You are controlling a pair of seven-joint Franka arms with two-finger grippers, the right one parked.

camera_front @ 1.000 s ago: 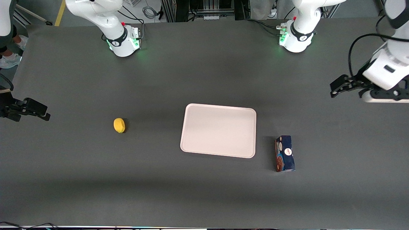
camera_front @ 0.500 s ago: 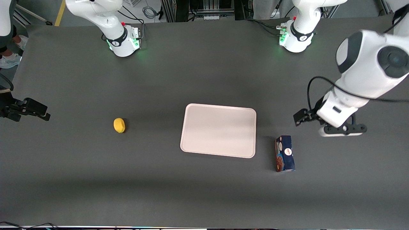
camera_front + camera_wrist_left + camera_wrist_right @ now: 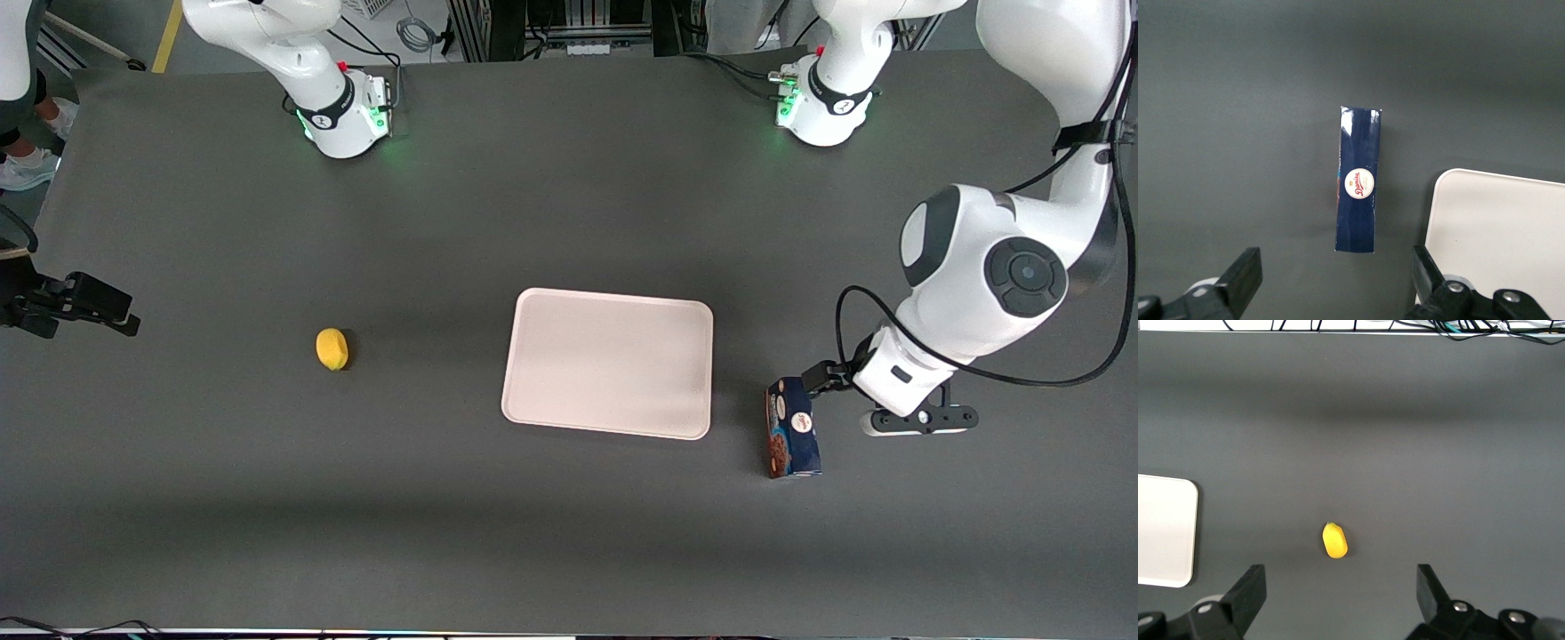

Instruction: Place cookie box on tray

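The cookie box (image 3: 793, 427) is a small navy carton with a round white logo, lying on the dark table beside the tray (image 3: 609, 363), toward the working arm's end. The tray is pale pinkish-white with a low rim and nothing on it. My working gripper (image 3: 816, 378) hovers above the table at the box's end that is farther from the front camera. In the wrist view the gripper (image 3: 1336, 280) is open, its two black fingers (image 3: 1245, 280) spread wider than the cookie box (image 3: 1358, 190), and nothing is between them. The tray's corner (image 3: 1498, 227) shows beside the box.
A small yellow rounded object (image 3: 332, 348) lies on the table toward the parked arm's end, apart from the tray; it also shows in the right wrist view (image 3: 1335, 541). Both arm bases (image 3: 822, 107) stand at the table edge farthest from the front camera.
The working arm has swung in from its end of the table and come nearer the front camera, bringing the open gripper over the cookie box's end. Box, tray and yellow object have not moved.
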